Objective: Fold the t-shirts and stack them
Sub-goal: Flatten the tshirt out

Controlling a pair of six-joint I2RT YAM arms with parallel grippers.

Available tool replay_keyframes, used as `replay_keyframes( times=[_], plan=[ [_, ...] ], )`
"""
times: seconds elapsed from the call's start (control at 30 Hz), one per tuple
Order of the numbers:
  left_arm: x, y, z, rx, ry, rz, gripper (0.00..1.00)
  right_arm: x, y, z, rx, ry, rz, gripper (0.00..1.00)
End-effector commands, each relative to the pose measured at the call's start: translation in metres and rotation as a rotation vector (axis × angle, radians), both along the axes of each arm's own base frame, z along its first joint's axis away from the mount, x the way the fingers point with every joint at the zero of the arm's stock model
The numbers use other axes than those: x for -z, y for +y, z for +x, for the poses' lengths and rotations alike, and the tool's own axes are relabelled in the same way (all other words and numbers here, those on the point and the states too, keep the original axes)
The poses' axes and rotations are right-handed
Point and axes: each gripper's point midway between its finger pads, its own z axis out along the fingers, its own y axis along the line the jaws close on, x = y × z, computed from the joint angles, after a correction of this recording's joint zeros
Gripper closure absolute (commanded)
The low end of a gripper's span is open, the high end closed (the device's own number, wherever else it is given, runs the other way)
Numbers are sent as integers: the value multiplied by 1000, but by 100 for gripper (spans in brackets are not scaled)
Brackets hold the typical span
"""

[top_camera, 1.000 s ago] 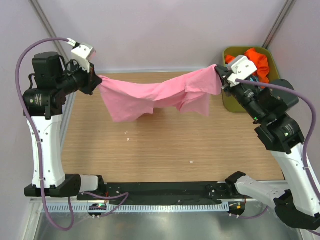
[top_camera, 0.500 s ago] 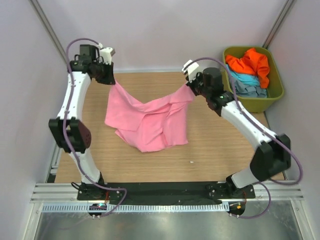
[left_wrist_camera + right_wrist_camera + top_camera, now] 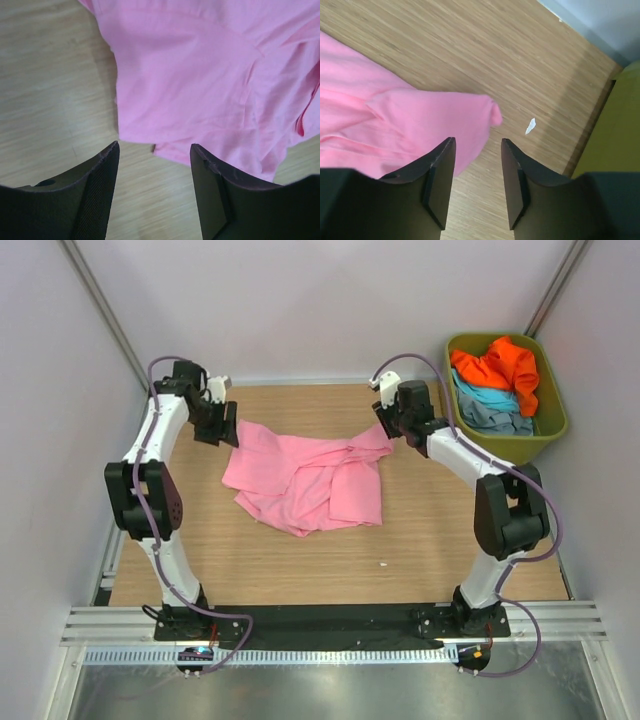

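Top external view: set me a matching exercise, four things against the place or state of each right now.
Things:
1. pink t-shirt
2. orange t-shirt
3. left tool
4. olive-green tub

Places or states:
A. at the far right corner
B. open, holding nothing
C. crumpled on the table between the arms
D. lying uppermost inside the tub

Pairs: 1-C; 2-D; 3-B; 4-A.

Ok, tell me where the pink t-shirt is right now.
In the top view the pink t-shirt lies crumpled on the table, between the left claw and the right claw, left of the green tub.
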Motion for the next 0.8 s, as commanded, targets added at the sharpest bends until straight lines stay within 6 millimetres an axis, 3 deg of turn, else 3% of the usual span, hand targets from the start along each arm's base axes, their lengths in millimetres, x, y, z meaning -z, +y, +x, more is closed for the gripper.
replay_keyframes(
  times=[0.0, 0.03, 0.17, 0.43, 0.77],
  plan=[
    [9, -3, -29, -23, 100, -89, 40, -73, 16, 0, -43, -129, 95, 50],
    [18, -1, -36, -31, 133, -88, 40, -81, 21, -6, -76, -126, 113, 38],
    [40, 10, -48, -81, 194, -79, 42, -96, 25, -20, -125, -88, 125, 32],
    [82, 19, -46, -110, 295, -97, 50, -112, 29, -25, -138, -99, 156, 32],
    [103, 21, -38, -118, 332, -118, 56, -118, 25, -26, -130, -115, 138, 32]
  ],
)
